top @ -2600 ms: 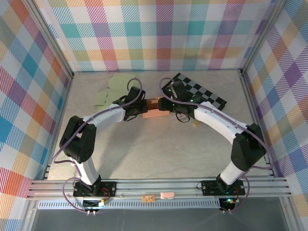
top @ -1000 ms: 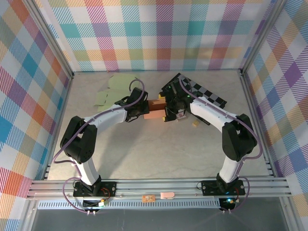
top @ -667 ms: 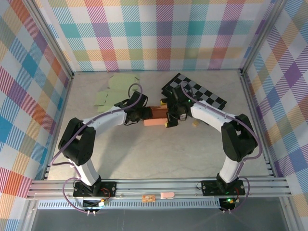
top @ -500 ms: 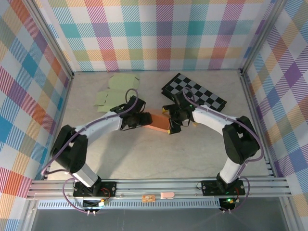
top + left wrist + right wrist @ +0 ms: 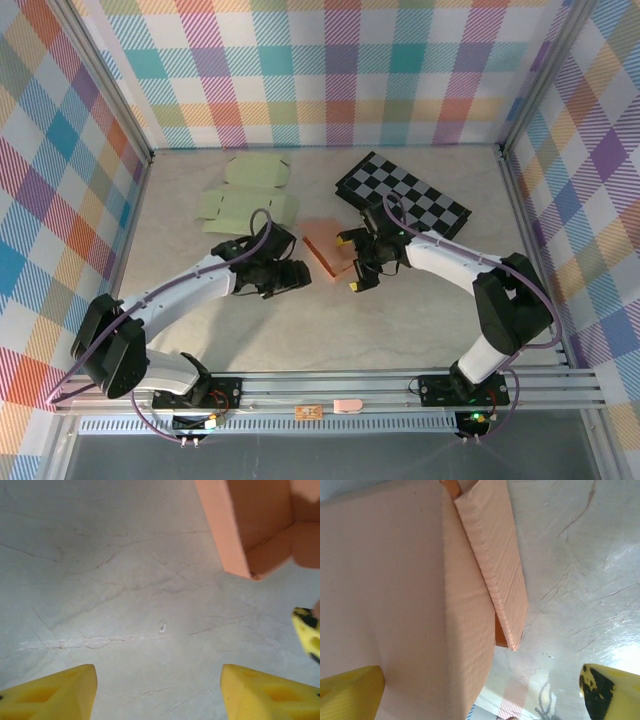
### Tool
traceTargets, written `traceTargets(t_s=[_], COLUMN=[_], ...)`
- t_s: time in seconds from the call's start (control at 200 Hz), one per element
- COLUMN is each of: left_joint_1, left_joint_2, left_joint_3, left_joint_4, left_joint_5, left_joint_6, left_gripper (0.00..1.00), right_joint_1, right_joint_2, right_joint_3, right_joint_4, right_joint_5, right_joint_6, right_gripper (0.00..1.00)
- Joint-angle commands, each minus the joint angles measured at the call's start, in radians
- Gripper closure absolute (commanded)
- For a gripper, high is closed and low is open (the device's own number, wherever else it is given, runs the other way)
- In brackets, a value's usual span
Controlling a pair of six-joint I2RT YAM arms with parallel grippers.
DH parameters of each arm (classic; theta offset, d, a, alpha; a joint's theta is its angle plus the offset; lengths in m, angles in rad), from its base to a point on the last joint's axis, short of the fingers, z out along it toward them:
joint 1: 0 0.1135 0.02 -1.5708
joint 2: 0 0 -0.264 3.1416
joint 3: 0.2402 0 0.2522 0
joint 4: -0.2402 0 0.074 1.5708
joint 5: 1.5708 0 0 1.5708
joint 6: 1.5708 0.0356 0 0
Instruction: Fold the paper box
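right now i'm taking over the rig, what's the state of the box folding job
Left gripper: open, clear of the orange paper box, which lies on the table just ahead.
Right gripper: open, one finger beside the box, nothing clamped.
Done: box partly folded into shape.
Left: a side flap sticks out loose; tuck it in.
Flat green paper blanks lie at the far left.

Paper box (image 5: 328,250) salmon-orange, flat sheets (image 5: 248,200) pale green. Board (image 5: 405,195) black-and-white checks. Bench (image 5: 330,330) grey marbled with darker veins, walls (image 5: 330,70) pastel plaid.
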Motion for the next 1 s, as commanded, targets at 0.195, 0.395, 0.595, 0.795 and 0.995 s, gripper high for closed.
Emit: traceTargets(t_s=[0.195,0.395,0.595,0.795,0.995], left_joint_1=[0.124,0.205,0.206,0.201,0.183], left_joint_2=[0.185,0.315,0.369,0.408,0.451], left_joint_3=[0.417,0.532,0.516,0.474,0.421], left_joint_4=[-0.266,-0.291,-0.242,-0.136,-0.071], left_joint_5=[-0.011,0.081,0.137,0.186,0.190], left_joint_6=[0.062,0.101,0.081,0.050,0.025], left_gripper=[0.31,0.31,0.31,0.31,0.36], right_joint_1=[-0.044,-0.094,-0.098,-0.094,-0.095], right_joint_2=[-0.061,-0.026,0.082,0.201,0.262], right_joint_3=[0.130,0.292,0.371,0.459,0.499], right_joint_4=[-0.230,-0.334,-0.329,-0.366,-0.381], right_joint_5=[0.037,0.003,-0.152,-0.194,-0.194], right_joint_6=[-0.322,-0.783,-0.926,-0.968,-0.990], right_gripper=[0.05,0.25,0.49,0.57,0.58])
